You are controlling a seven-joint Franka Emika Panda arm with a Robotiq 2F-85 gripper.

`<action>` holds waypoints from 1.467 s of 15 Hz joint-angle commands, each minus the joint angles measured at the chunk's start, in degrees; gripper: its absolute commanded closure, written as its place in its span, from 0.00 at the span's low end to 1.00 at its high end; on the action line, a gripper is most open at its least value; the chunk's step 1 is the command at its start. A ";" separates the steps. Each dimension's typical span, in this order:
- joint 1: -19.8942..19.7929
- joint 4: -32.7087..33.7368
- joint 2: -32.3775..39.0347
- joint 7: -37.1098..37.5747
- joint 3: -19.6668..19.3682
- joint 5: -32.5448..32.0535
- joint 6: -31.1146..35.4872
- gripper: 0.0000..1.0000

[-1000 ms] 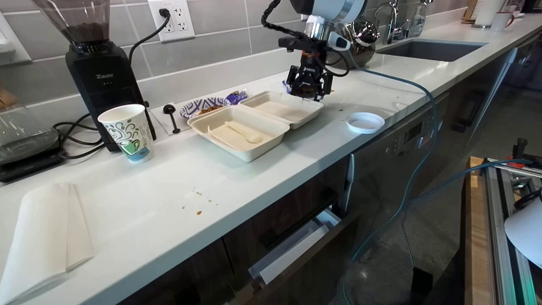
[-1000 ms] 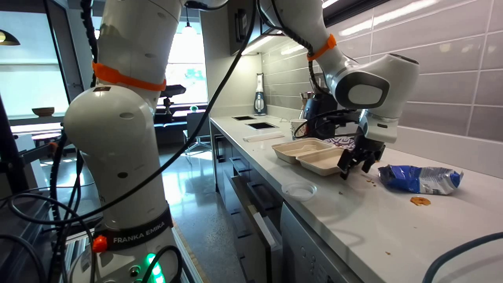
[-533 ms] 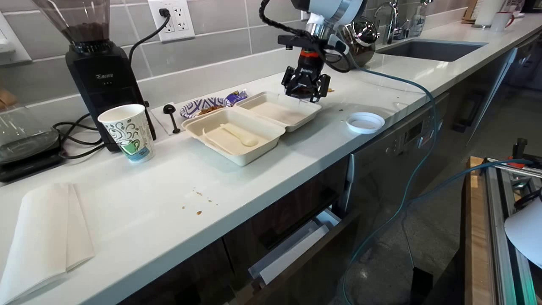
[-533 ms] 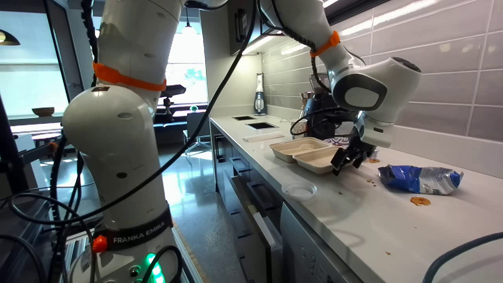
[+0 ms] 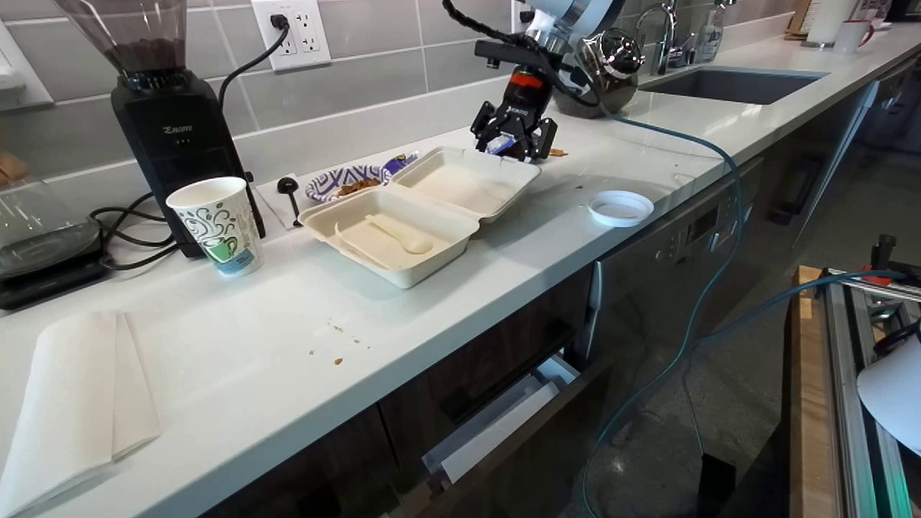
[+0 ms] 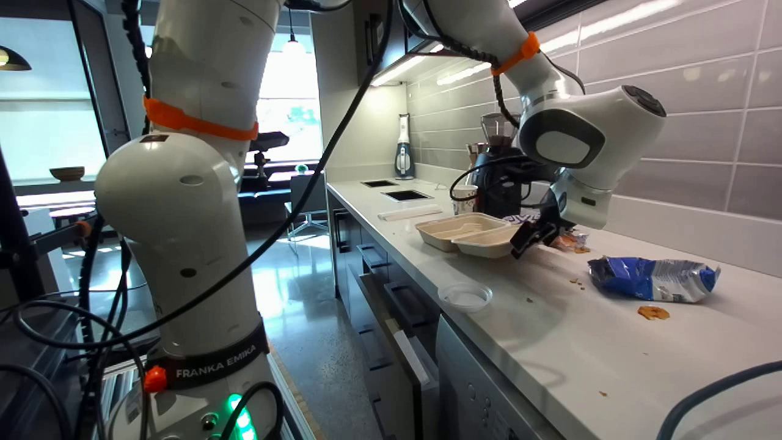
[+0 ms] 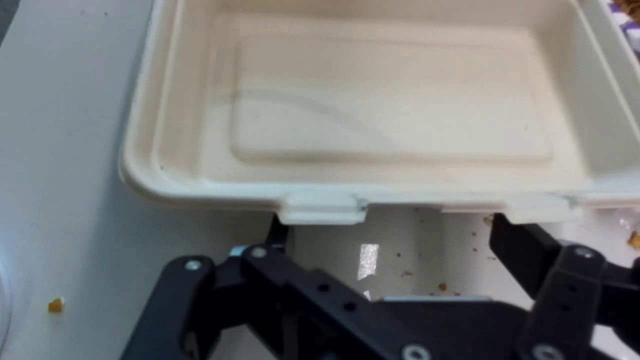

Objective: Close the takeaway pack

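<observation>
Two shallow, cream-coloured halves of the hinged clamshell takeaway pack [image 5: 435, 203] are spread on the glossy white counter [image 5: 273, 403], and look, the right half [image 5: 471, 181] is tipping up! A moment ago it lay flatter; now its right rim [image 7: 220, 194] rides higher, and the whole pack has slid left, nearer the white paper cup [image 5: 219, 226] with the leafy print. The black two-fingered gripper [image 7: 392, 235] is down at that rim, fingers [image 7: 522, 247] wide apart, clasping nothing, their tips reaching under it by the two tabs [image 7: 322, 207]. I can't tell for certain that they touch, though the tilt suggests a lift from below. So the folding seems begun, barely. Next, I'd say, comes more upward sweep, then over toward the left half [image 5: 440, 257], where a pale spoon [image 5: 414, 243] lies. The danger, as I read it: more sliding than folding, the hinge never bending far enough.
</observation>
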 commanded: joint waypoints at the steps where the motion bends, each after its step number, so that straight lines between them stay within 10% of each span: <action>1: -0.15 -0.02 -2.16 -4.28 -0.04 4.94 -3.59 0.00; 22: 7.54 7.11 -5.73 -6.98 2.74 5.26 -7.58 0.00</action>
